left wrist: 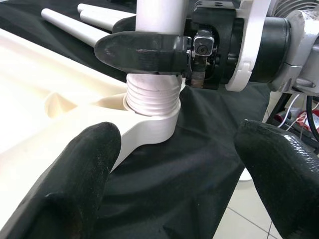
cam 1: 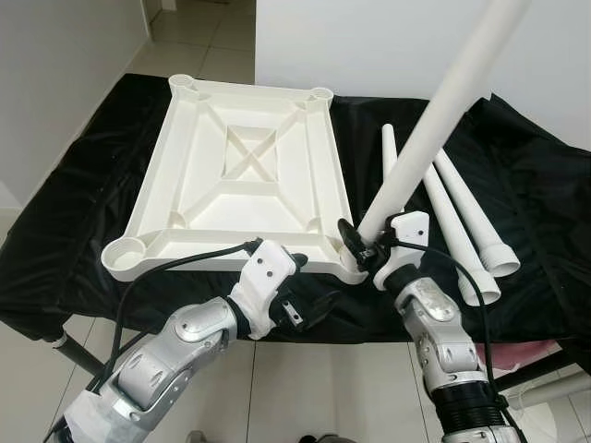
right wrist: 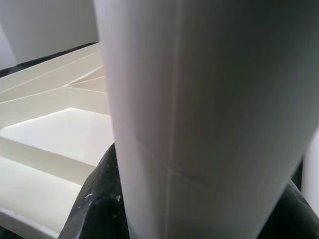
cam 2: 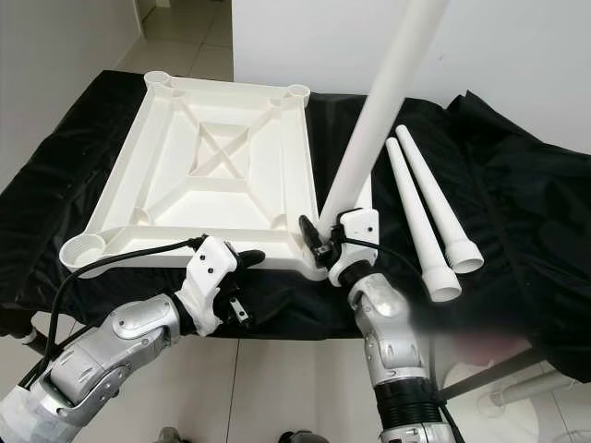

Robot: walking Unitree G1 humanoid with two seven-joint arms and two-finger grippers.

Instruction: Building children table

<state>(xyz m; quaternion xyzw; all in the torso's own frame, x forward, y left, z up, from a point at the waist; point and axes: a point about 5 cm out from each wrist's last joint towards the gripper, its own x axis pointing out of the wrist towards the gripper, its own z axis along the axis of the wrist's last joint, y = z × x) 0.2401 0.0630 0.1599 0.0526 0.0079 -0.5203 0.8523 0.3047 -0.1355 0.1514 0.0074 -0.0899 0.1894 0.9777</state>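
- Our right gripper clamps a white leg, its threaded end in the tabletop's corner socket.
- Our left gripper hovers wide open, holding nothing, beside that corner.

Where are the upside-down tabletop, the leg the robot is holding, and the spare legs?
tabletop (cam 1: 189, 175), left eye view, its ribbed underside.
held leg (cam 1: 434, 125), left eye view, mid-shaft.
right gripper (cam 1: 362, 247), left eye view, clamped near leg's threaded end.
spare legs (cam 1: 462, 217), left eye view, a shaft.
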